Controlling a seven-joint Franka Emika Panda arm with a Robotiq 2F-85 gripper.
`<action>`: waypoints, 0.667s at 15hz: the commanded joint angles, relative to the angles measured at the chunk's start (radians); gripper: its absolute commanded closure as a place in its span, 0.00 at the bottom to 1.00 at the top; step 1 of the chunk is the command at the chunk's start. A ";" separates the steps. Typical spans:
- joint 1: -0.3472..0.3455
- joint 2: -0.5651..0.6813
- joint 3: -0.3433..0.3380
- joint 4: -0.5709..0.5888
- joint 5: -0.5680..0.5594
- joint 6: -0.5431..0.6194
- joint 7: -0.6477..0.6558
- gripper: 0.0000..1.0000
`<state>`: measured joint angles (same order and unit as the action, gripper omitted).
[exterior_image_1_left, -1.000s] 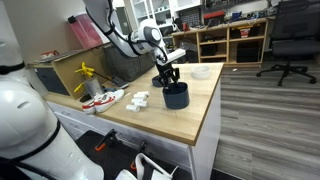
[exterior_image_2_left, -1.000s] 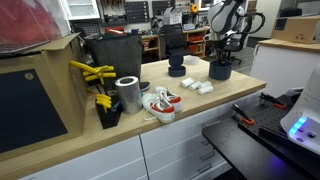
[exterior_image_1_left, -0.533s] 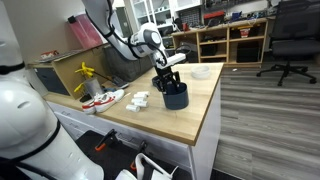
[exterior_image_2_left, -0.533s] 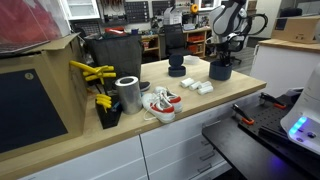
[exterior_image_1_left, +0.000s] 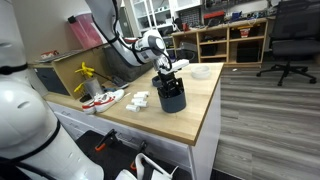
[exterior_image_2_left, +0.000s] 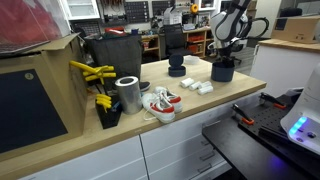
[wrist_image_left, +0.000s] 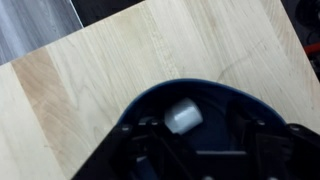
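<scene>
Dark cup (exterior_image_1_left: 174, 97) stands upright on the wooden counter (exterior_image_1_left: 195, 125), near its far end in an exterior view (exterior_image_2_left: 222, 70). The hand (exterior_image_1_left: 168, 72) hangs directly over its mouth, fingers apart and clamped on nothing. The wrist view looks down into the cup, where a small white cylinder (wrist_image_left: 182, 116) lies on the bottom. White blocks (exterior_image_2_left: 195, 87) sit near the cup.
</scene>
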<state>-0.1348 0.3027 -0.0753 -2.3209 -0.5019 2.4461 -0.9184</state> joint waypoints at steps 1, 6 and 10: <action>0.017 0.035 -0.017 0.027 -0.043 -0.024 0.018 0.22; 0.015 0.069 -0.019 0.041 -0.085 -0.013 0.027 0.54; 0.010 0.067 -0.013 0.062 -0.069 -0.025 0.025 0.84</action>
<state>-0.1342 0.3582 -0.0787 -2.2820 -0.5692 2.4462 -0.9114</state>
